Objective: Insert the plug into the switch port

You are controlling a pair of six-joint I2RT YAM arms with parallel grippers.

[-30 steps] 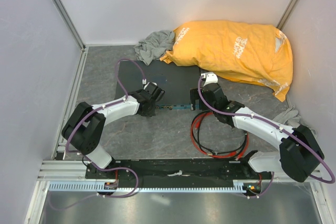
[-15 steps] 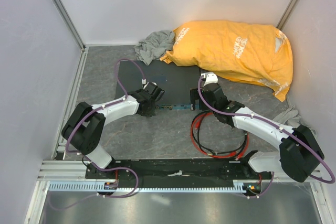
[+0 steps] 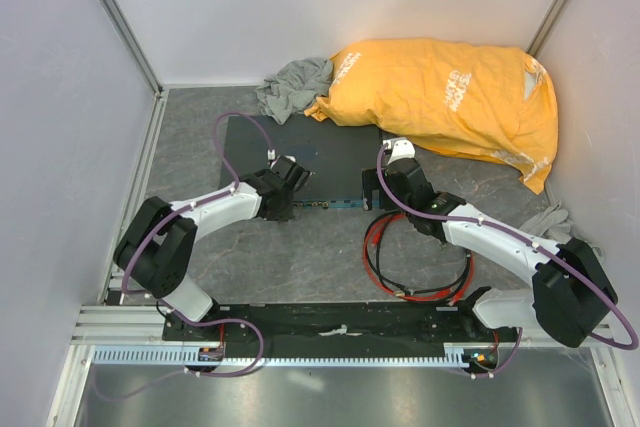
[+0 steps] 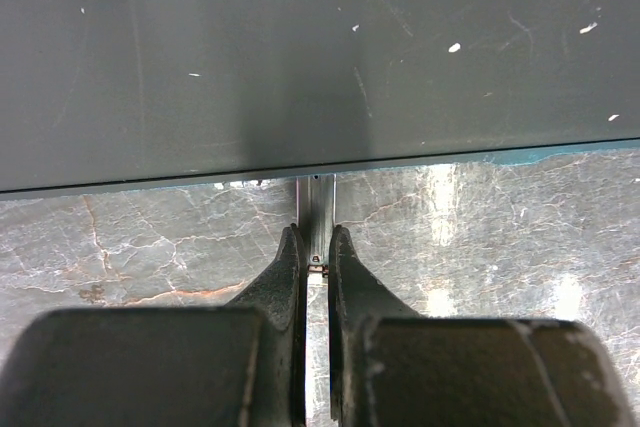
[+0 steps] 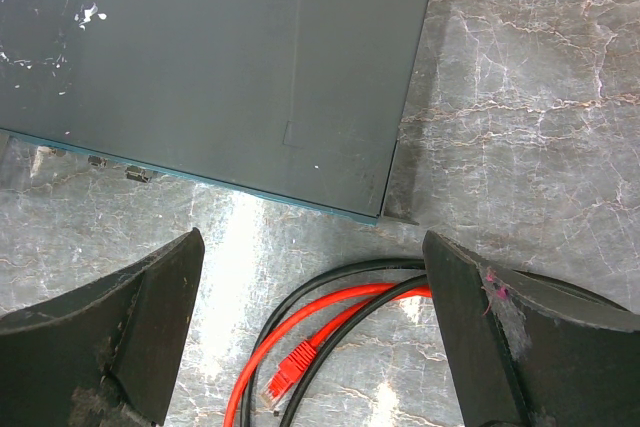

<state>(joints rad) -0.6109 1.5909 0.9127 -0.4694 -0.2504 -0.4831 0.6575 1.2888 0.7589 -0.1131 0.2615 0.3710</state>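
The plug (image 5: 290,367) is seen lying on the surface (image 5: 520,97) at 6 o'clock from the grey box (image 5: 200,47), framed by the wide-spread right gripper (image 5: 310,247), while the left gripper (image 4: 316,239) is pressed together at the box's edge.

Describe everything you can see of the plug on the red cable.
The plug is a small connector with a red boot and a paler tip, ending a thin red cable. It lies loose on the marble-look table, beside a black cable, apart from the teal front edge of the grey switch. The open right hand hangs over it; nothing grips it.
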